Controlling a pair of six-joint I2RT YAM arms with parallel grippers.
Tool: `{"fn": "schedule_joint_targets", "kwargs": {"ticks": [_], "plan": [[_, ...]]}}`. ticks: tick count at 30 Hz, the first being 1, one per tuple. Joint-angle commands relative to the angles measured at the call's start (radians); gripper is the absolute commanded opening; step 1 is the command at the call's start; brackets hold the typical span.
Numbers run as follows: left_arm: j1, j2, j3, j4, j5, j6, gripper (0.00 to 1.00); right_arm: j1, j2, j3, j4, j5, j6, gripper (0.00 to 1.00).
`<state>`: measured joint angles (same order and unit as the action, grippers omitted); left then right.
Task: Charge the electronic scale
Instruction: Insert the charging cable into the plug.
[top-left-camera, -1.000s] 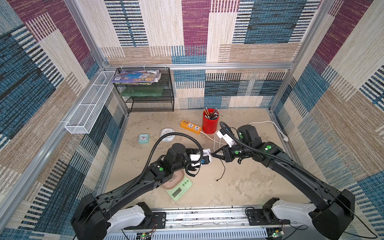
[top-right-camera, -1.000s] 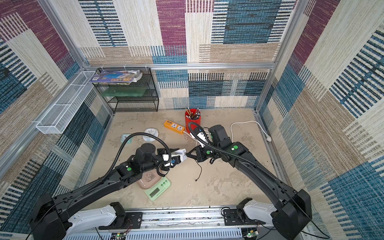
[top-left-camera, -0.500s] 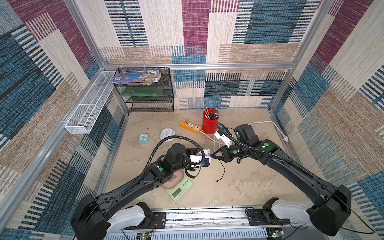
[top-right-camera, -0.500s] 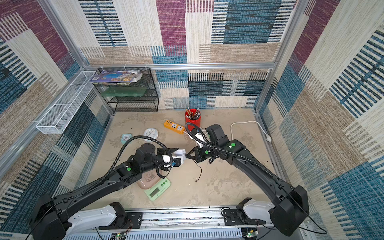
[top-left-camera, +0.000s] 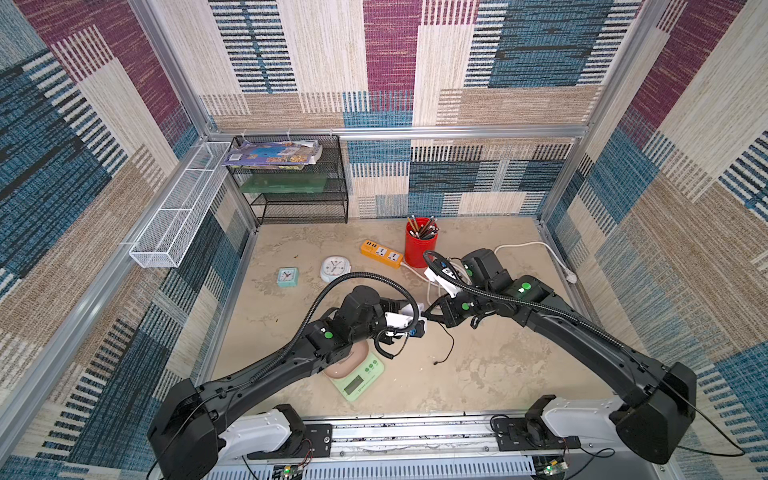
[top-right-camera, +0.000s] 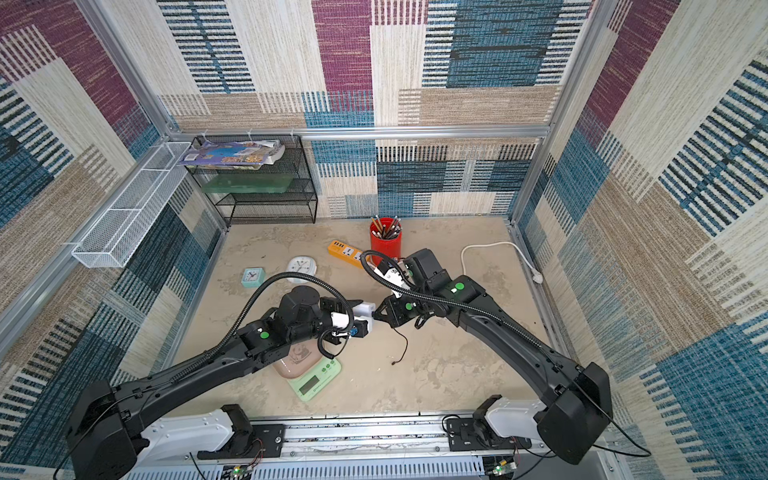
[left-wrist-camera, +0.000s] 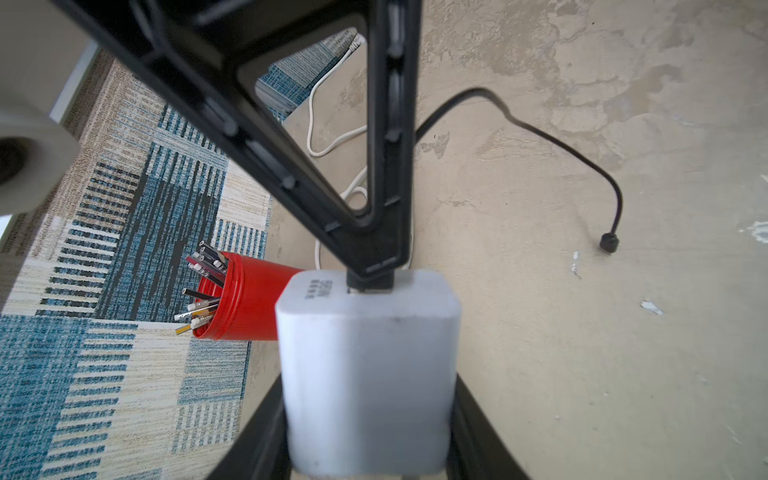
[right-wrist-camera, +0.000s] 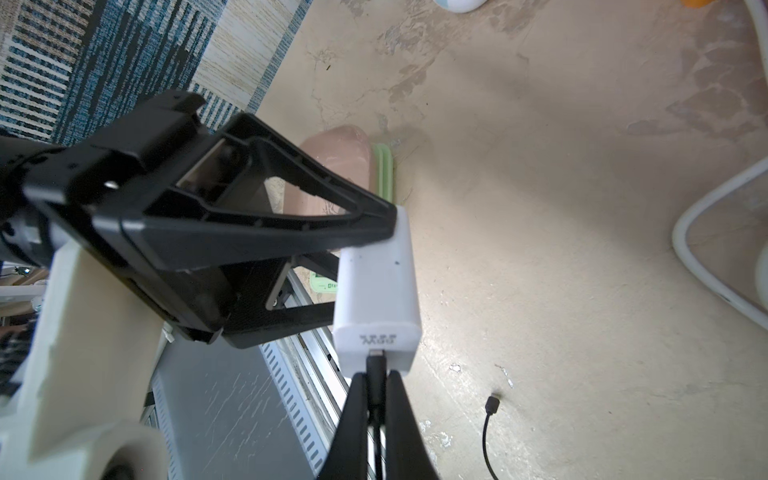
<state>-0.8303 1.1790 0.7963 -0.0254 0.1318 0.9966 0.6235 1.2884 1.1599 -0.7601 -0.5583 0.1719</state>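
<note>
Gripping a white charger block (right-wrist-camera: 378, 299) across its sides, the left gripper (right-wrist-camera: 365, 266) held it up off the table (top-left-camera: 478, 374). From where I stood, the right gripper (right-wrist-camera: 376, 380) was pinched tight on the plug of a black cable (left-wrist-camera: 561, 141), right at the port in the block's end face; how deep it sat, I couldn't tell. The cable's loose connector (right-wrist-camera: 492, 403) lay on the table. The electronic scale (top-left-camera: 359, 380), pink bowl (top-right-camera: 297, 357) on top, sat near the front edge beneath the left arm.
</note>
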Motion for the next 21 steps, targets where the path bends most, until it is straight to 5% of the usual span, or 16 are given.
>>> {"fn": "schedule_joint_targets", "kwargs": {"ticks": [1, 8, 21], "plan": [[-0.008, 0.0, 0.007, 0.12, 0.092, -0.029, 0.25, 0.006, 0.009, -0.007, 0.076, -0.009, -0.002, 0.04], [-0.001, 0.021, -0.014, 0.156, 0.047, -0.065, 0.25, -0.042, -0.045, -0.062, 0.151, 0.015, 0.005, 0.52], [0.023, 0.056, -0.003, 0.222, 0.034, -0.305, 0.28, -0.068, -0.24, -0.29, 0.493, 0.03, 0.108, 0.67]]}}
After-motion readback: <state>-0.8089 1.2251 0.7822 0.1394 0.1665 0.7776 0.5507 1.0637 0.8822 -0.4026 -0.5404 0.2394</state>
